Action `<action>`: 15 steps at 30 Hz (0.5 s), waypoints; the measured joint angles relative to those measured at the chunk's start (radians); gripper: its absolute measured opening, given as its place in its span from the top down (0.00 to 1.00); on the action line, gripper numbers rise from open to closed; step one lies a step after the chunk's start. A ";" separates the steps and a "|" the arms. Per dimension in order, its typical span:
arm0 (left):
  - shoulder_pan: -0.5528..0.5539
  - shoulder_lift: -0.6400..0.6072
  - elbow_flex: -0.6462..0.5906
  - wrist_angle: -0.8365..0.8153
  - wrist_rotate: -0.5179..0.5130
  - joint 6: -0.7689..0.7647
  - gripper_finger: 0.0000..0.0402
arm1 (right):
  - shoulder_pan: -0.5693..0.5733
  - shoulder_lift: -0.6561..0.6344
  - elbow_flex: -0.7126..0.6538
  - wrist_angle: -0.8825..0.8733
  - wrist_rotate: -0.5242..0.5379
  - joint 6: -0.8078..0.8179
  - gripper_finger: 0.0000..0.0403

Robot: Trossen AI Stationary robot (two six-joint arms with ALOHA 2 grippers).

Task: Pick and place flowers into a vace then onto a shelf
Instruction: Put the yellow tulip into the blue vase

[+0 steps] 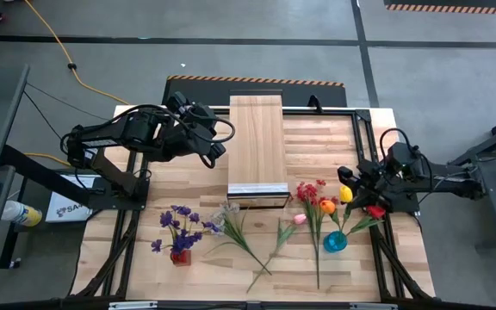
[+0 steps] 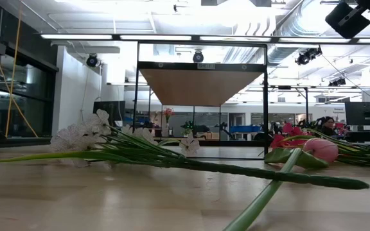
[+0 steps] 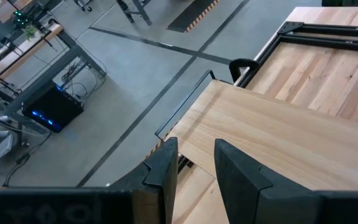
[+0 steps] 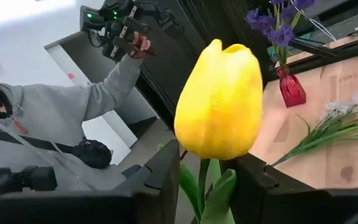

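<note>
My right gripper point(image 1: 352, 184) is at the table's right side, pointing level, its fingers parted around the stem of a yellow tulip point(image 4: 221, 102) that stands upright. Below it, toward the near edge, a blue vase point(image 1: 335, 242) holds a red tulip point(image 1: 375, 211) and an orange tulip point(image 1: 327, 205). A pink tulip point(image 1: 300, 219), a red spray and a white spray point(image 1: 228, 211) lie flat on the table. Purple flowers point(image 1: 179, 220) stand in a red vase point(image 1: 180, 256). My left gripper point(image 3: 195, 171) hangs open and empty beside the shelf point(image 1: 257, 146), at its left side. My right gripper has the yellow tulip's stem point(image 4: 202, 183), just below the bloom, between its two parted fingers, which come at it level and lie across it. A green leaf point(image 4: 221, 194) lies close to one finger point(image 4: 257, 180). Whether either finger touches the stem, I cannot tell.
A black frame point(image 1: 362, 129) runs around the wooden tabletop. Long green stems point(image 2: 236, 168) lie across the near middle of the table. Beyond the table a person in a grey sleeve point(image 4: 73, 106) holds up a hand-held device.
</note>
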 joint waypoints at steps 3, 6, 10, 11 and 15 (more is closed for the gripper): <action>0.000 0.000 0.000 0.000 0.000 0.000 0.66 | 0.000 0.003 0.000 0.013 -0.048 0.041 0.73; 0.000 0.000 0.000 0.000 0.000 0.000 0.66 | 0.000 0.002 0.000 0.044 -0.115 0.107 0.72; 0.000 0.000 0.000 0.000 0.000 0.000 0.66 | 0.000 0.002 0.000 0.121 -0.155 0.170 0.72; 0.000 0.000 0.000 0.000 0.000 0.000 0.66 | 0.000 0.002 0.000 0.133 -0.155 0.171 0.72; 0.000 0.000 0.000 0.000 0.000 0.000 0.66 | 0.000 0.003 0.000 0.128 -0.125 0.172 0.72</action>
